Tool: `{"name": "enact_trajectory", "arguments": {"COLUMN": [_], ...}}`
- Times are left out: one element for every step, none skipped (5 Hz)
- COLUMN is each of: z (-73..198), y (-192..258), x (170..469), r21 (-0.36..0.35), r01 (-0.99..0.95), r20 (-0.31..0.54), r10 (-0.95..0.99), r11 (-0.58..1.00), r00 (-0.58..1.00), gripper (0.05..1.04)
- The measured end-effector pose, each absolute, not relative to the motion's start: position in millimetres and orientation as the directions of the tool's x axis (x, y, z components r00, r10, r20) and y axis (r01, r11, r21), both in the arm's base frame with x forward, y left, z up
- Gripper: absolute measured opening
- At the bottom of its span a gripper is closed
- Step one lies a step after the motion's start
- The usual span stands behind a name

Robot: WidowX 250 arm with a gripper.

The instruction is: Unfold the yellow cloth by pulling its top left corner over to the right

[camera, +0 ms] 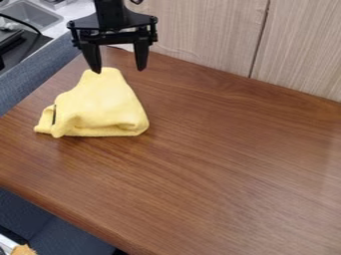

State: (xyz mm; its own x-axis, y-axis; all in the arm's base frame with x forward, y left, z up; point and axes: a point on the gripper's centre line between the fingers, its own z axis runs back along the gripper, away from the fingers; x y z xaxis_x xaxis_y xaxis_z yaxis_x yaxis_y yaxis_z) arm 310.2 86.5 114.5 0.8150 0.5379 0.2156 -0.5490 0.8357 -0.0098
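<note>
The black gripper [120, 68] hangs at the upper left of the camera view, its two fingers spread apart with nothing between them. Just below and in front of it, a yellow cloth [102, 107] lies bunched on the brown wooden table [233, 164]. The cloth's narrow top end is close to the left fingertip; whether they touch I cannot tell. A folded corner of the cloth, with a small dark mark, sticks out at its lower left.
A pale wood-grain panel [200, 30] stands along the table's back edge. A grey sink [33, 15] and dark items are at the top left, beyond a blue-grey padded surface [40, 72]. More dark blue fabric lies below the table's front left edge.
</note>
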Motion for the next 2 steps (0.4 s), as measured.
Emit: {"name": "enact_trajectory", "arguments": {"z": [105,102], "y": [86,109], "x": [308,291], "r21": [-0.002,0.007], "r01": [-0.548,-0.599], "r20": [0.19,0.19], "r10": [0.539,0.587], "r11": [0.836,0.801], "r00": [0.821,0.787], "gripper": [0.999,0.999]}}
